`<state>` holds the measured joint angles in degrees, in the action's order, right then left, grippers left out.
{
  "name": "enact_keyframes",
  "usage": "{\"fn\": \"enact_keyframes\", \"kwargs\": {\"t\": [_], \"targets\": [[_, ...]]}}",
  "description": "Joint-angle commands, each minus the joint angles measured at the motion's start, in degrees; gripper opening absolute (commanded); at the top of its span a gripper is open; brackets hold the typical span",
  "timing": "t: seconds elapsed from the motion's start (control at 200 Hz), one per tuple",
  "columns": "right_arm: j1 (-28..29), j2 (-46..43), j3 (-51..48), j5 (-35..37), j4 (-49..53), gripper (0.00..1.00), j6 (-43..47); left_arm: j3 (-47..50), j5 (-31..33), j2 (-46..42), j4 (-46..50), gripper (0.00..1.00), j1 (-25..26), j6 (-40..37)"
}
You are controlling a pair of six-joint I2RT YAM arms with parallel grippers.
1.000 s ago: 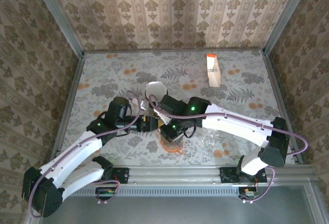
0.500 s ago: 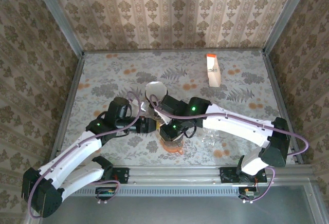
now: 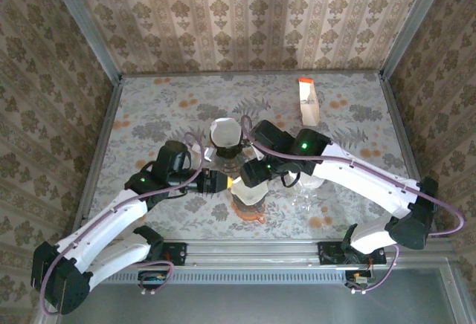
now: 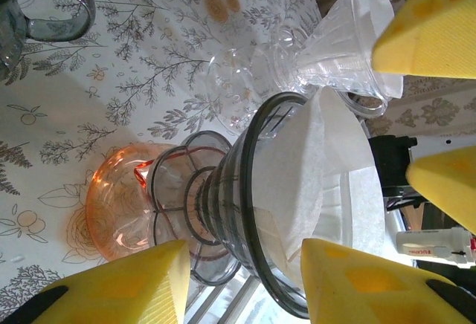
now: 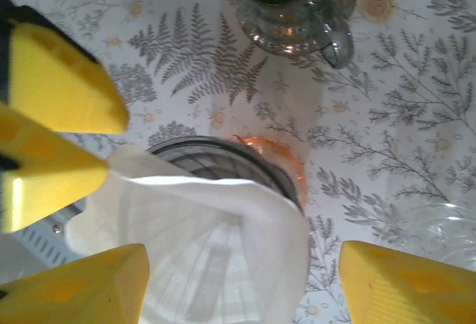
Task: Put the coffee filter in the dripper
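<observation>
The chief danger is the coffee filter (image 4: 327, 160) coming back out. It sits in the mouth of the smoky dripper (image 4: 230, 190), but lopsided, one side standing proud of the rim rather than lying against the cone, so a light brush could tip it onto the desk (image 3: 149, 116). The right claw (image 5: 244, 264) hangs directly above it, jaws wide apart and gripping nothing, and a yellow finger grazing the paper on lifting away would be enough to drag it. The left claw (image 4: 245, 264) has its jaws apart beside the dripper's rim and the filter's edge, and I cannot tell whether they press on the glass. If they do, a crooked pull could slide the dripper off its orange saucer (image 4: 111, 212) (it looks top-heavy on that narrow waist) or knock it into the glassware just beside it. By my count there are two claws, one filter in the smoky dripper and one orange saucer. There is also a second, clear dripper (image 4: 335, 49) with its own white paper, one clear glass piece (image 4: 238, 90) near it, one dark dripper with its own white paper on a handled glass server, and one orange-and-white carton (image 3: 309, 101) well apart at the far side.
</observation>
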<state>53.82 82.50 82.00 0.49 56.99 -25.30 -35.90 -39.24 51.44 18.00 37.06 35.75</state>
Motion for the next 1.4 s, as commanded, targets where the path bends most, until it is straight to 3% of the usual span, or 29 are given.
{"fn": "enact_keyframes", "kwargs": {"t": [0.0,0.125,0.9,1.395], "targets": [[0.1,2.3,-0.6,0.6,1.0,0.73,0.4,-1.2,-0.5,0.2,0.1,0.45,0.3,-0.9],[0.1,4.2,-0.8,0.6,0.9,0.81,1.2,-1.3,-0.4,0.2,0.2,0.45,0.3,-1.0],[-0.2,7.4,-7.2,-1.7,-1.9,0.78,0.5,-1.1,-0.3,0.7,-0.7,0.46,0.5,-0.7],[-0.2,11.0,-8.7,-0.3,-2.9,0.77,0.2,-1.3,-0.3,0.7,-0.7,0.59,0.5,-0.7]]}}
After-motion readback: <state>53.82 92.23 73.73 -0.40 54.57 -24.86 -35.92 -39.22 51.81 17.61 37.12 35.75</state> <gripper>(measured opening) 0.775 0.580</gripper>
